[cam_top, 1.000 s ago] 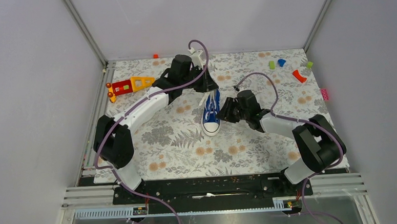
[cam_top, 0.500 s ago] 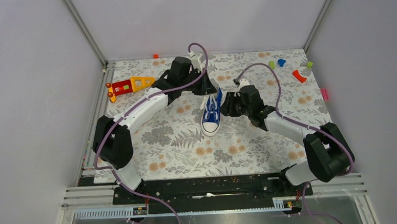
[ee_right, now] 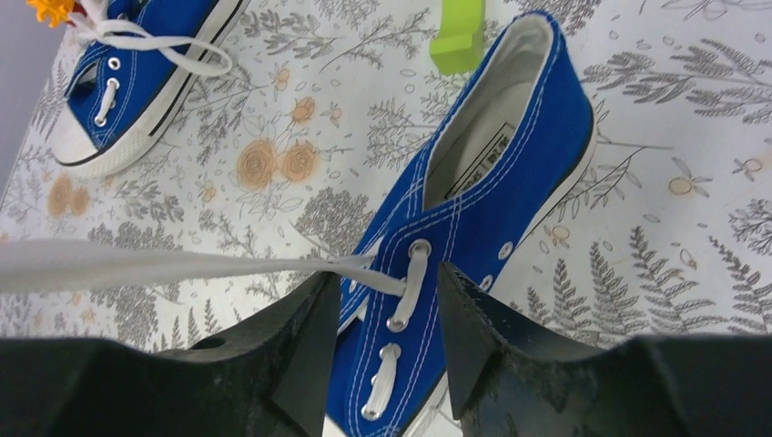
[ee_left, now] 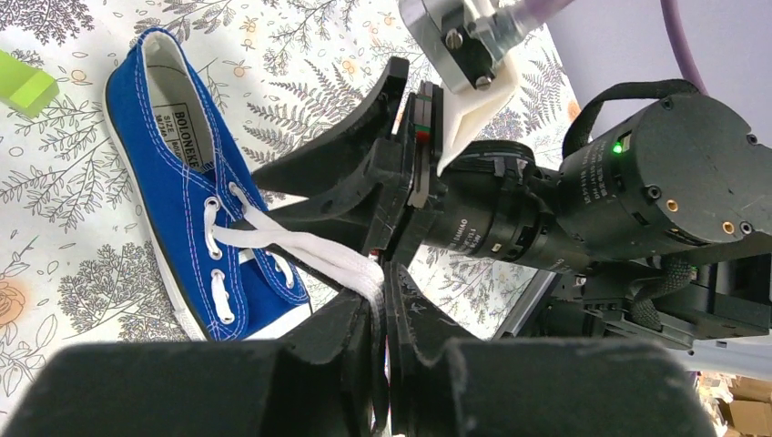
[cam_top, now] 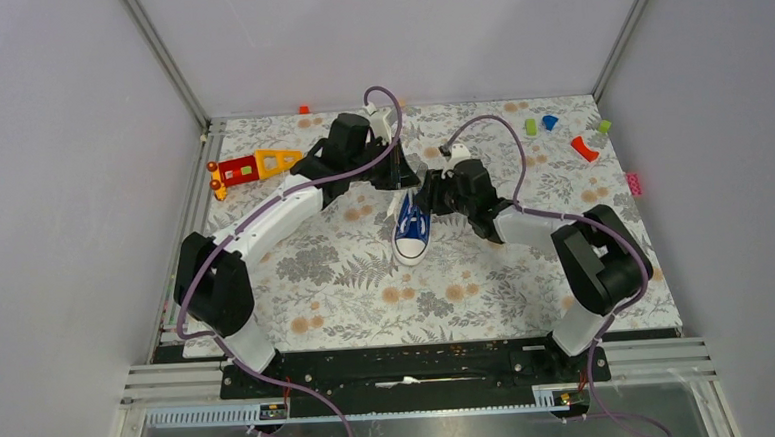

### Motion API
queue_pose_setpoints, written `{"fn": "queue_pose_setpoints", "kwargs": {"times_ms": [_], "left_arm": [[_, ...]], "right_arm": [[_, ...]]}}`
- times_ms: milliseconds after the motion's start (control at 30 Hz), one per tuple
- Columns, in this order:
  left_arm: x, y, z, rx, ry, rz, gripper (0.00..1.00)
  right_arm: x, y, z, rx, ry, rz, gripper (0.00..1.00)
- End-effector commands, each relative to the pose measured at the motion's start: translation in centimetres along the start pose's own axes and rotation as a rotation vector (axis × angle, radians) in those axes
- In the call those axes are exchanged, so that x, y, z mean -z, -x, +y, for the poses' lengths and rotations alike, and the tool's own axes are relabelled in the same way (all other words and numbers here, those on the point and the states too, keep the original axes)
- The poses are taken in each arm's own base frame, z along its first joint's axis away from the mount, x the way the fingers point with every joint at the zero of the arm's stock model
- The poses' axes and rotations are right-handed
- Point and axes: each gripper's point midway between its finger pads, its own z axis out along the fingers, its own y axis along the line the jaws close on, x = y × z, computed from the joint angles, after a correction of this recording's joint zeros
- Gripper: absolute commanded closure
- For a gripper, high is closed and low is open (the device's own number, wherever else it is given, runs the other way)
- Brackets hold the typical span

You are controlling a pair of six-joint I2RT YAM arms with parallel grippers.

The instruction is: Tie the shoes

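Observation:
One blue sneaker (cam_top: 411, 235) lies mid-table, white toe cap toward me. My left gripper (cam_top: 405, 181) is at its heel end. In the left wrist view it (ee_left: 380, 300) is shut on a white lace (ee_left: 300, 250) pulled taut from the shoe (ee_left: 173, 182). My right gripper (cam_top: 430, 191) is just right of it, jaws open. In the right wrist view it (ee_right: 387, 314) straddles the shoe's (ee_right: 492, 173) eyelets, with the lace (ee_right: 137, 266) running left past its left finger. The second sneaker (ee_right: 137, 77) lies top left in that view, lace loose. It is hidden in the top view.
A green block (ee_right: 460, 36) lies by the shoe's heel. A red-orange-yellow toy (cam_top: 251, 168) sits at the back left. Small coloured blocks (cam_top: 583, 148) lie at the back right. Grey walls close in the floral mat (cam_top: 367, 290) on three sides.
My right gripper has moved up and toward the back of the table, still beside the shoe's laces, close to my left gripper. The left gripper stayed at the heel. The shoe's toe stayed where it was.

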Motion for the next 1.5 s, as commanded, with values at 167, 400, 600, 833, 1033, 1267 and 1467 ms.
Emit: {"fn": "queue_pose_setpoints", "kwargs": {"times_ms": [167,400,600,833,1033,1267,1467], "left_arm": [[1.7,1.3,-1.8,-0.009,-0.047,-0.046,0.87],[1.8,0.2,-1.2,0.033,-0.026,-0.034,0.76],[2.8,-0.6,-1.3,0.043,-0.023,-0.039,0.75],[4.2,-2.8,-0.1,0.047,0.021,-0.043,0.76],[4.7,-5.0,1.5,0.055,0.054,-0.023,0.86],[5.2,-6.9,5.0,0.033,0.166,-0.041,0.74],[4.4,-4.9,6.3,0.012,0.173,-0.12,0.6]], "right_arm": [[-1.4,5.8,0.9,0.023,-0.002,-0.202,0.42],[0.0,7.9,2.6,0.06,0.096,-0.363,0.37],[1.3,8.9,2.6,0.015,0.078,-0.425,0.52],[3.8,9.1,0.4,-0.123,-0.048,-0.469,0.69],[5.2,7.7,-0.5,-0.247,-0.076,-0.45,0.64],[6.7,5.5,1.1,-0.238,0.016,-0.341,0.6],[8.1,2.8,2.0,-0.13,0.018,-0.127,0.47]]}}
